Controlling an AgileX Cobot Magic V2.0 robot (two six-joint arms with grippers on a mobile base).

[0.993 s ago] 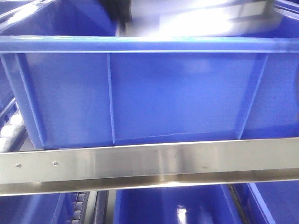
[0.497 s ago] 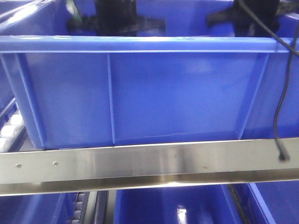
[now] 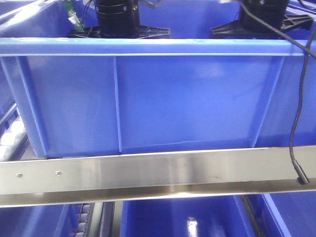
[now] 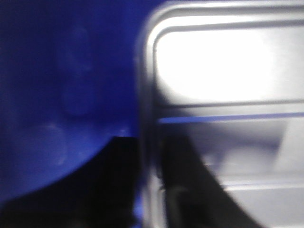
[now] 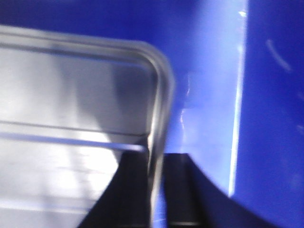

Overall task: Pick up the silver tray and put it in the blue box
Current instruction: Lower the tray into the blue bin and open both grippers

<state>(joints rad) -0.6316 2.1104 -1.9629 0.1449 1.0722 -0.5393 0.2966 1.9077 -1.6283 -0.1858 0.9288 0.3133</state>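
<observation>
Glossy silver tray (image 4: 223, 71) with lengthwise ridges, inside deep blue box (image 3: 163, 98).

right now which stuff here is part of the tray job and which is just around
Part of the job:
- silver tray, inside the box
- blue box
- left gripper and right gripper, each straddling a tray rim

Just around:
- steel rail in front of the box
- lower blue bin
- roller track at the left
- black cable
</observation>
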